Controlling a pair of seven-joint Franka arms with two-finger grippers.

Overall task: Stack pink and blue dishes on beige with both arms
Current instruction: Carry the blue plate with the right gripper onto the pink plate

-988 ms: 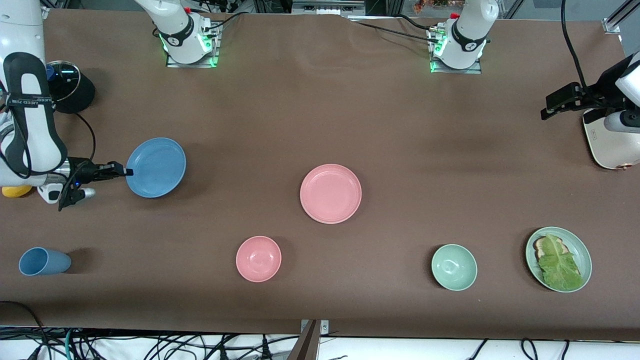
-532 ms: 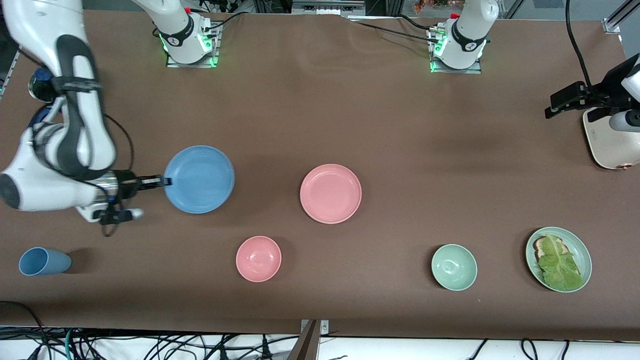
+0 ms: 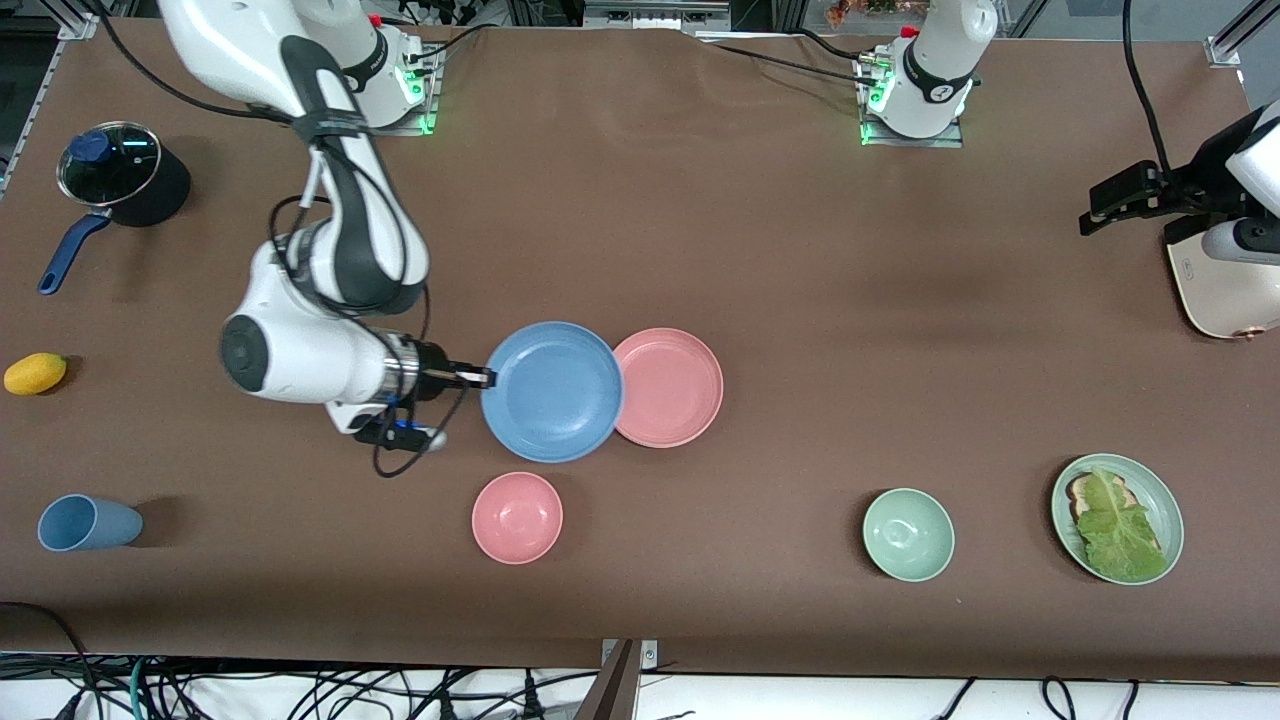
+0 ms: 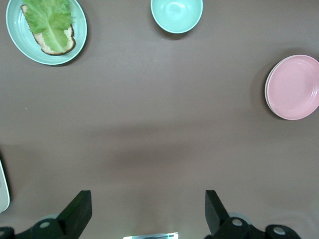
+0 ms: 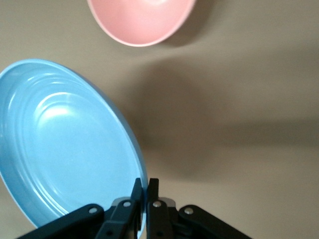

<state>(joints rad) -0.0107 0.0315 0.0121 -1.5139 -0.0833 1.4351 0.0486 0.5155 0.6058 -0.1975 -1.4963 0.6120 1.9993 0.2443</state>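
Observation:
My right gripper [image 3: 487,377] [image 5: 146,186] is shut on the rim of the blue plate [image 3: 555,392] [image 5: 60,144] and holds it roughly level above the table. In the front view the blue plate's rim overlaps the edge of the pink plate [image 3: 672,387] [image 4: 294,87], which lies mid-table. A thin paler edge shows under the pink plate's rim; otherwise the beige plate is hidden. My left gripper [image 3: 1095,215] [image 4: 148,214] hangs open and empty over the left arm's end of the table, waiting.
Nearer the front camera stand a blue cup [image 3: 88,522], a pink bowl [image 3: 517,517], a green bowl [image 3: 908,534] and a green plate with lettuce [image 3: 1117,517]. A lidded pot [image 3: 120,170] and a lemon [image 3: 35,373] are at the right arm's end. A white appliance [image 3: 1225,290] sits under the left arm.
The right arm has carried the blue plate from the right arm's end of the table toward the middle, up to the pink plate. The left arm has hardly moved.

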